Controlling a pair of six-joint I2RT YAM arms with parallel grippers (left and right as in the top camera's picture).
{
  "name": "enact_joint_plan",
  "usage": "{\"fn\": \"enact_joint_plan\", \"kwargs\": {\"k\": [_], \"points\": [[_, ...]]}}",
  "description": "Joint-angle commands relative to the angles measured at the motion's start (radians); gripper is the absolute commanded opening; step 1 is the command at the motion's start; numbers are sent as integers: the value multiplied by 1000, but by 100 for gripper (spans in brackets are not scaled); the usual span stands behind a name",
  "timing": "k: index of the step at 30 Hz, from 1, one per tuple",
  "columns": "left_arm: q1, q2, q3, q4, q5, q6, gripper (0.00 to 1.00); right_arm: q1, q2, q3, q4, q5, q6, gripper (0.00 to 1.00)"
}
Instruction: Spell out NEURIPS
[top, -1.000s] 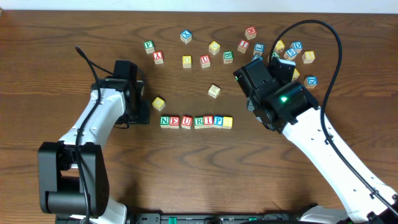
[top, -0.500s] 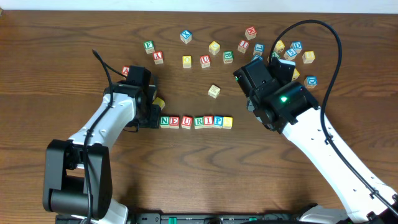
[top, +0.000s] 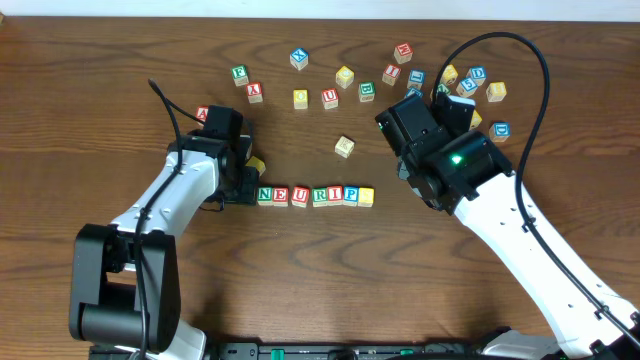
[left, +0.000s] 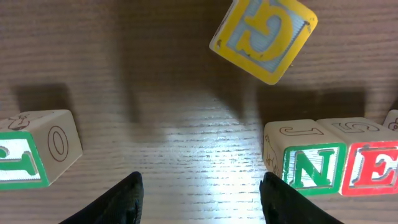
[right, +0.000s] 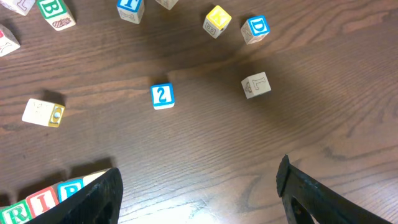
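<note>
A row of letter blocks reading N E U R I P (top: 307, 195) lies mid-table, with a yellow block (top: 366, 196) at its right end whose letter I cannot read. In the left wrist view the green N block (left: 314, 169) and red E block (left: 373, 168) sit at the right. My left gripper (left: 199, 196) is open and empty over bare wood just left of the N, and it also shows in the overhead view (top: 241, 186). My right gripper (right: 198, 199) is open and empty, right of the row's R I P end (right: 43, 199). In the overhead view its fingers are hidden under the wrist (top: 430, 160).
A yellow G block (left: 264, 37) lies just beyond my left gripper. A green-lettered block (left: 31, 155) lies to its left. Several loose blocks are scattered along the far side (top: 345, 76), with one cream block (top: 344, 147) nearer the row. A blue 2 block (right: 162, 96) lies ahead of my right gripper.
My left arm has moved right, up to the N end of the row, uncovering a red block behind it. In the last half second nothing moved. The right arm has not moved.
</note>
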Motion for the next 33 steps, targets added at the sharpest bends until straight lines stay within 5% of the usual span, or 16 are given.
{"fn": "enact_joint_plan", "kwargs": {"k": [1,33], "points": [[0,-2,-17,15,-6,-12,60,-6,-10,19,-4,25,-11,75],[0,-1,-66,77,-11,-12,60,-4,-10,19,-8,21,-11,75]]}}
